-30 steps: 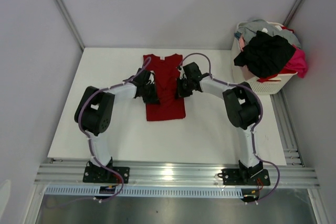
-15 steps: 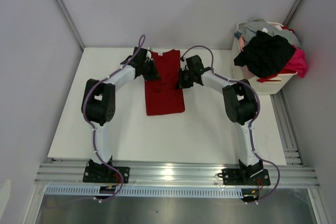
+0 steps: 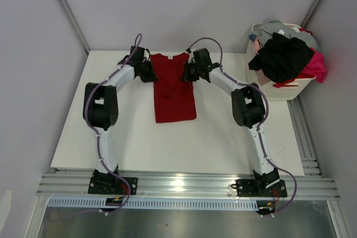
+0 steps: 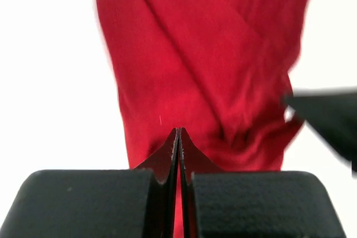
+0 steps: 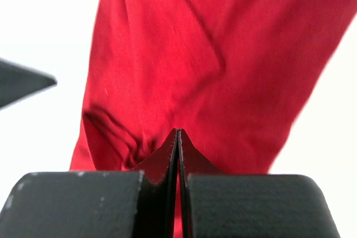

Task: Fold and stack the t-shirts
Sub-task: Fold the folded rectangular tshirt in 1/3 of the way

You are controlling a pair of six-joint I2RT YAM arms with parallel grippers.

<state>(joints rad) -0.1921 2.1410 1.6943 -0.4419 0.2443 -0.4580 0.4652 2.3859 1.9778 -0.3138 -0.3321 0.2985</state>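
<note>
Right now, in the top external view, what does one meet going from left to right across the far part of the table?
left gripper → red t-shirt → right gripper → white basket

No legible text, label, brand, number or sign in any view. Dark red t-shirt (image 3: pixel 174 90): plain cloth, no print or tag readable in top view or either wrist view.
</note>
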